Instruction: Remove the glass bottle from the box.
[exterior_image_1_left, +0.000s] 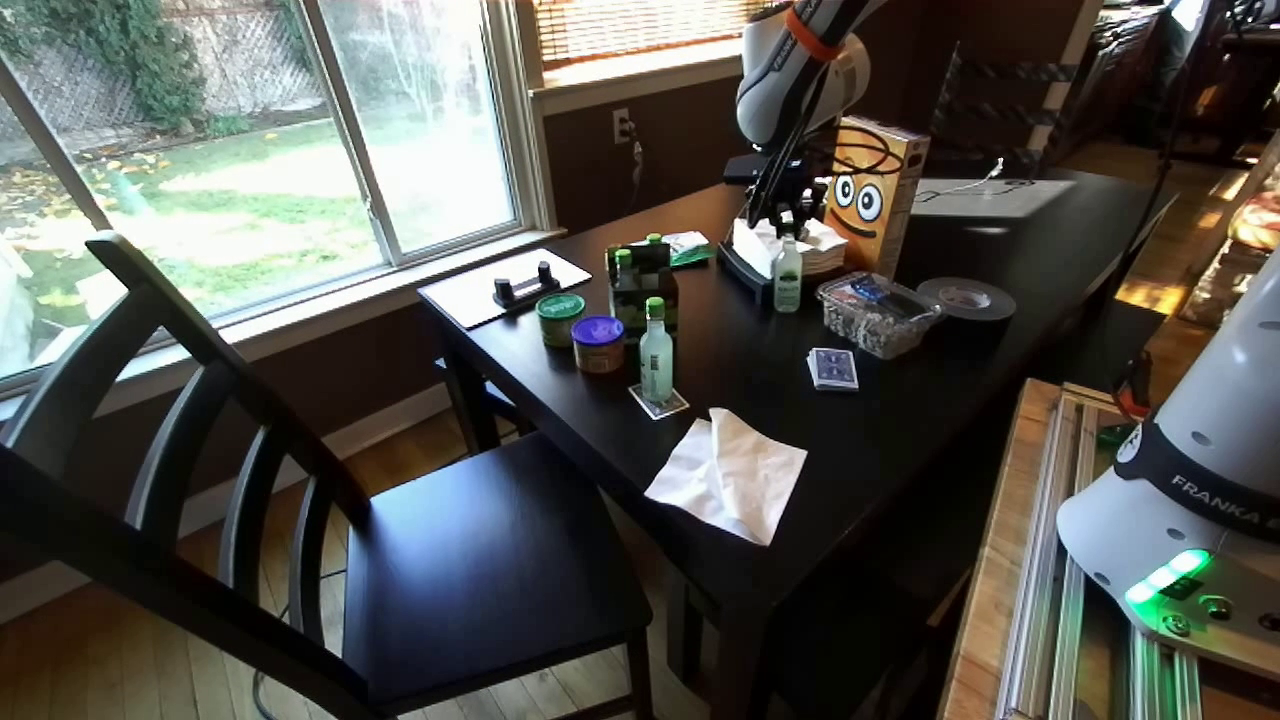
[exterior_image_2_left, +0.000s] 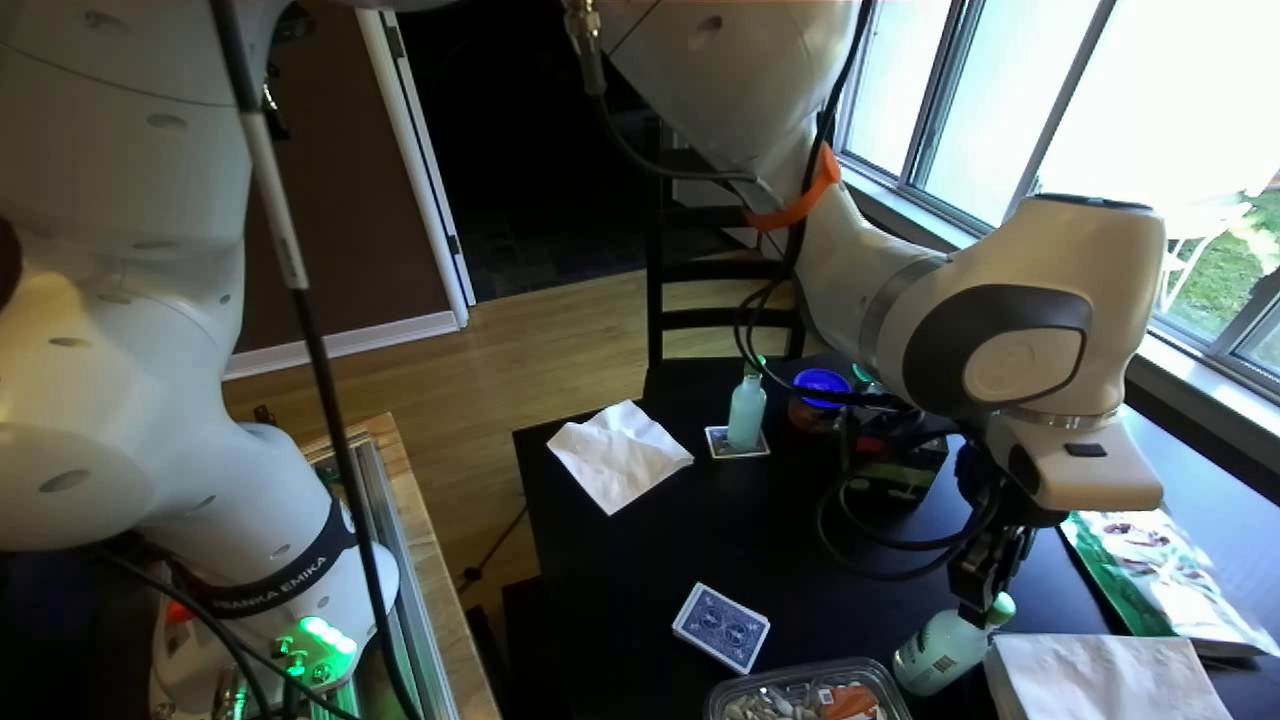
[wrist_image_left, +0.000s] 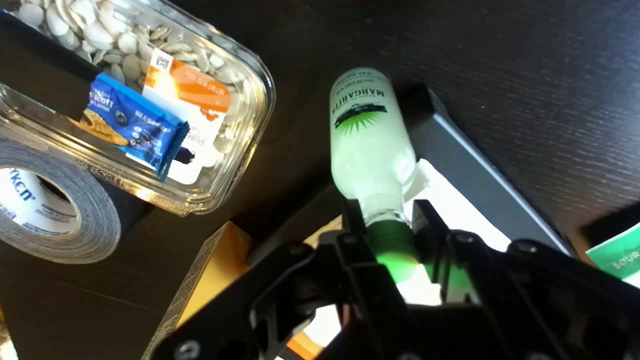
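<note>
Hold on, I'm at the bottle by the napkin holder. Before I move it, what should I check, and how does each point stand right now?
Grip: claw closed on both sides of the bottle's top: ok.
Out of packaging: bottle outside the dark carton, the two apart in an exterior view: ok.
Lift: bottle's base off the table: cannot tell.
Napkin holder: bottle not touching it: cannot tell, they overlap in the wrist view.
Seed tray: bottle not touching it: ok, dark tabletop shows between them in the wrist view.
Card deck: bottle apart from it: ok in both exterior views.
</note>
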